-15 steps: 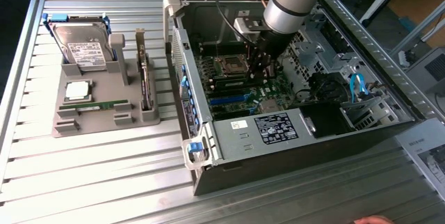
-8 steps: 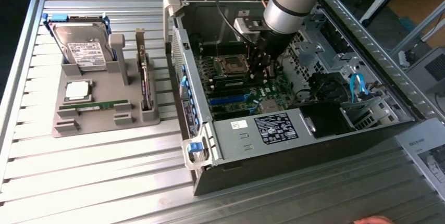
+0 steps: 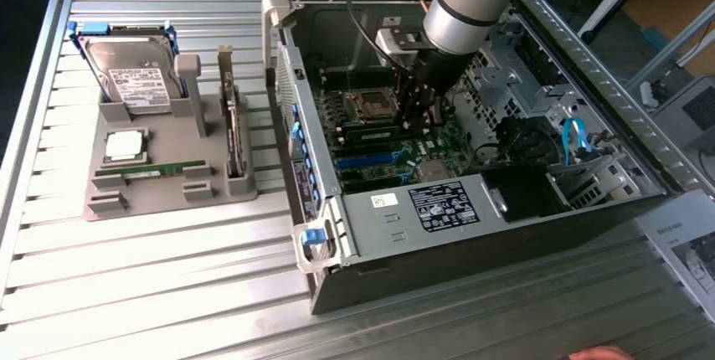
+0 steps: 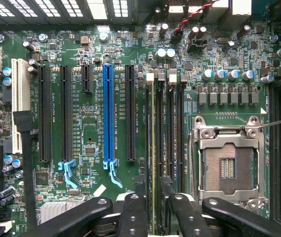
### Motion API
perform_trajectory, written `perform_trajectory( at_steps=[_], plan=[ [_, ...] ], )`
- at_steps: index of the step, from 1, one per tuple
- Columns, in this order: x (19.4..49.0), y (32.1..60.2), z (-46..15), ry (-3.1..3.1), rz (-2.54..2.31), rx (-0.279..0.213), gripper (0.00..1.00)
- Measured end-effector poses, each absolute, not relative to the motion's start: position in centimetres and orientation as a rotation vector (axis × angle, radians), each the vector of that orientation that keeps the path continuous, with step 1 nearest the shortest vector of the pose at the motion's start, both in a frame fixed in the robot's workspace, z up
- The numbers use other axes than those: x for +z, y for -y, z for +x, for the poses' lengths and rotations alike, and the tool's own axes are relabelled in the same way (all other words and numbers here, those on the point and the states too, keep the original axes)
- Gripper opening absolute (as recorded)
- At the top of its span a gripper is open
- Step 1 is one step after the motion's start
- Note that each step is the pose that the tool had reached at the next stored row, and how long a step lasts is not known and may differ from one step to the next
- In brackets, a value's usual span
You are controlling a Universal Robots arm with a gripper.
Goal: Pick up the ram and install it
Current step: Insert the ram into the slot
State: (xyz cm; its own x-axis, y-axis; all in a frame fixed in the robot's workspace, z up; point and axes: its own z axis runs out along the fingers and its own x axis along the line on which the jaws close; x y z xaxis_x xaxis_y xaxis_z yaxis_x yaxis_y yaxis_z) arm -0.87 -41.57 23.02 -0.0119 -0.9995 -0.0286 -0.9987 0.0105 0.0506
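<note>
One ram [image 4: 153,148] stands on edge in a memory slot of the motherboard [image 4: 86,113], showing as a thin green strip beside the empty black slots. My gripper [image 4: 153,191] hangs directly over it. Its black fingers [image 4: 133,217] stand apart on either side of the stick, with a gap to each, so it is open. In the exterior view the gripper [image 3: 424,113] reaches down into the open computer case [image 3: 470,209], next to the processor socket [image 3: 369,107]. A second ram [image 3: 151,172] stands on edge in the grey holder [image 3: 112,201] outside the case.
The holder also carries a hard drive [image 3: 132,79], a silver processor chip [image 3: 123,144] and a dark expansion card [image 3: 233,138] standing on edge. The empty processor socket [image 4: 228,165] lies close beside the memory slots. Case walls, cables and a drive cage [image 3: 558,167] surround the arm.
</note>
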Motion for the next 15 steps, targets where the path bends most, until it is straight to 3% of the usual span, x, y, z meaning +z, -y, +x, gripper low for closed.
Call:
perform_trajectory(
  at_steps=[15],
  plan=[
    [24.6, 41.6, -0.9, 2.222, 2.197, -0.088, 0.25]
  ],
)
